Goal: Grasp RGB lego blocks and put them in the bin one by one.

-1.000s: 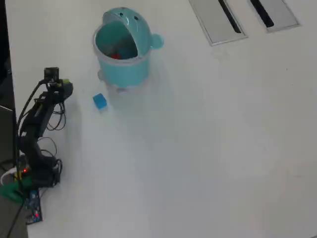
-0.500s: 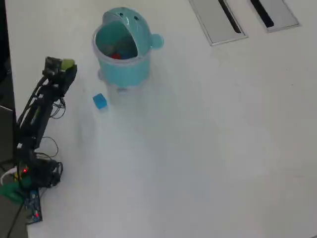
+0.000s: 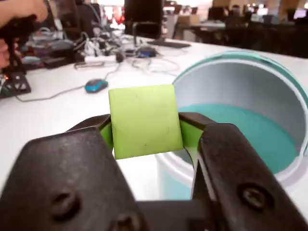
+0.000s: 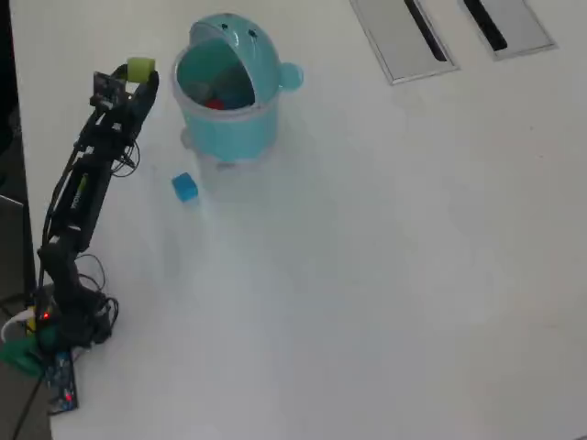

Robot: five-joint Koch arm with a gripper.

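Observation:
My gripper (image 3: 144,126) (image 4: 142,75) is shut on the yellow-green lego block (image 3: 143,119) (image 4: 141,69), held in the air just left of the bin in the overhead view. The turquoise bin (image 4: 227,92) (image 3: 245,120) stands with its lid flipped open. A red block (image 4: 214,103) lies inside it. The blue block (image 4: 185,187) sits on the table in front of the bin, apart from the arm. In the wrist view the bin's open mouth fills the right side, just beyond the held block.
Two flat grey slotted panels (image 4: 404,37) (image 4: 509,26) lie at the table's top right in the overhead view. The arm's base and cables (image 4: 55,321) sit at the left edge. The wrist view shows a cluttered desk with a mouse (image 3: 96,85) behind.
The arm has stretched up and to the right, carrying the yellow-green block from the table's left toward the bin's left rim. The blue block and the bin have not moved.

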